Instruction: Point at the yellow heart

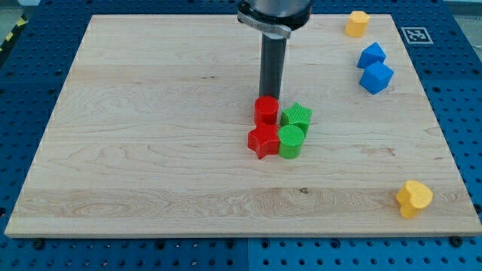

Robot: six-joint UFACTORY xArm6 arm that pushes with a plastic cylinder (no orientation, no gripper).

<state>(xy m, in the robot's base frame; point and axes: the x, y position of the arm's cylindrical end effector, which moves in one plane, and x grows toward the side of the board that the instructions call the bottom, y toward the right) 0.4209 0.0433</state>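
Observation:
The yellow heart (413, 199) lies near the board's bottom right corner. My tip (269, 96) stands near the middle of the board, right behind a red cylinder (265, 111), touching it or nearly so. The tip is far from the yellow heart, up and to the view's left of it. The red cylinder belongs to a tight cluster with a red star (263, 141), a green star (297, 116) and a green cylinder (291, 141).
A second yellow block (356, 23) sits at the top right edge of the wooden board (151, 135). Two blue blocks (371, 54) (376, 77) lie just below it on the right side.

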